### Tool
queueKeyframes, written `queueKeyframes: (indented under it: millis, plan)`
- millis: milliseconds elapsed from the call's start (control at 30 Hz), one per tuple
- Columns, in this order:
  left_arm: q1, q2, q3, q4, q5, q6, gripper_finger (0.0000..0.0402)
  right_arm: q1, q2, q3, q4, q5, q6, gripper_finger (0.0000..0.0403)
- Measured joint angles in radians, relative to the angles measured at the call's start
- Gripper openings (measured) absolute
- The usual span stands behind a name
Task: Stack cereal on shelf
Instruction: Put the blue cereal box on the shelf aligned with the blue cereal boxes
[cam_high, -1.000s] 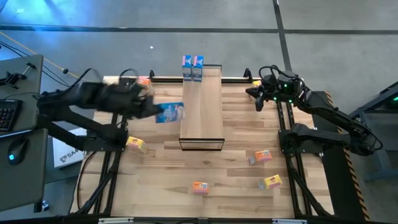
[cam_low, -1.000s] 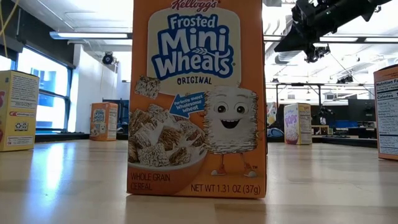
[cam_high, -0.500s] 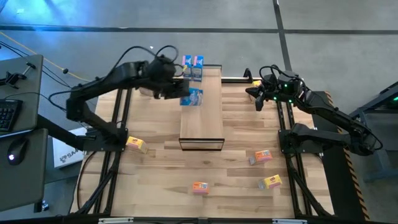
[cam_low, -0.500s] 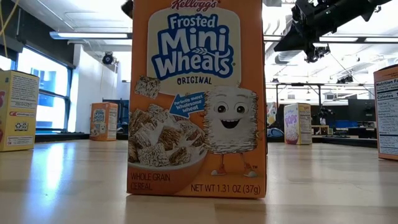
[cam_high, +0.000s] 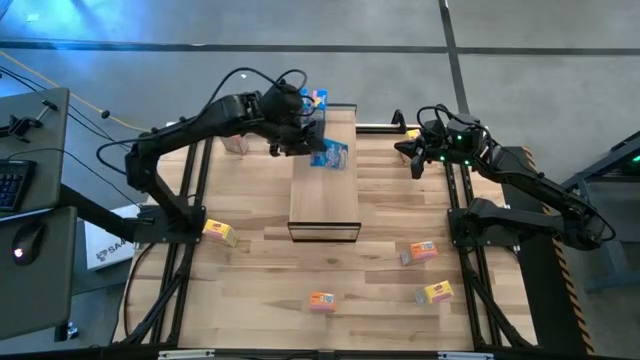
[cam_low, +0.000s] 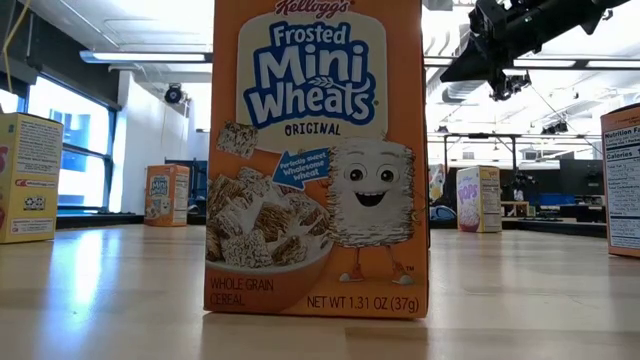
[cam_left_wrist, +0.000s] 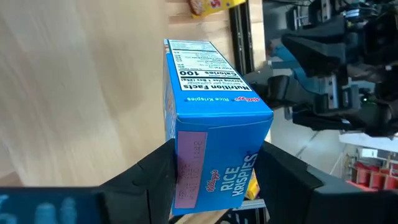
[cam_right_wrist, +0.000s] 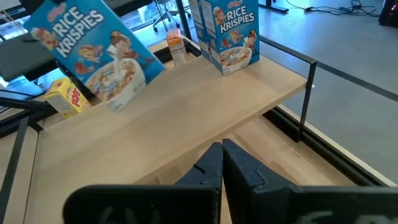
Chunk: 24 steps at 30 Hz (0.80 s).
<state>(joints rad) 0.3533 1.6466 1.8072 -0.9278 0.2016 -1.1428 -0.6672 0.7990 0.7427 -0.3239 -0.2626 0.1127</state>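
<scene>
— Two arms, see? The left jaws (cam_high: 318, 143) squeeze a blue cereal box (cam_high: 330, 154) by its sides, up in the air over the far part of the shelf (cam_high: 325, 195).
— What about the right jaws (cam_right_wrist: 222, 163)?
— Shut tight, holding nothing, off by the far right edge of the table (cam_high: 380, 290).
— What does the blue box look like?
— It says Rice Krispies and it hangs tilted.
— Anything already on the shelf?
— Two more blue boxes (cam_high: 310, 100) stand at its far end.
— And on the table?
— One orange Mini Wheats box (cam_low: 318, 160) stands near the front. Yellow and orange boxes sit apart around it, like that yellow one (cam_high: 220, 232) on the left.
</scene>
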Motion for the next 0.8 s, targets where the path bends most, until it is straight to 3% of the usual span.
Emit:
queueKeyframes:
  millis: [533, 800]
  plan:
    - [0.055, 0.064, 0.0, 0.006, -0.018, -0.023, 0.0188, 0.0, 0.0, 0.0, 0.0, -0.016, 0.001, 0.0]
    - [0.066, 0.063, 0.0, 0.003, -0.058, -0.031, 0.0238, 0.0, 0.0, 0.0, 0.0, -0.03, 0.001, 0.0]
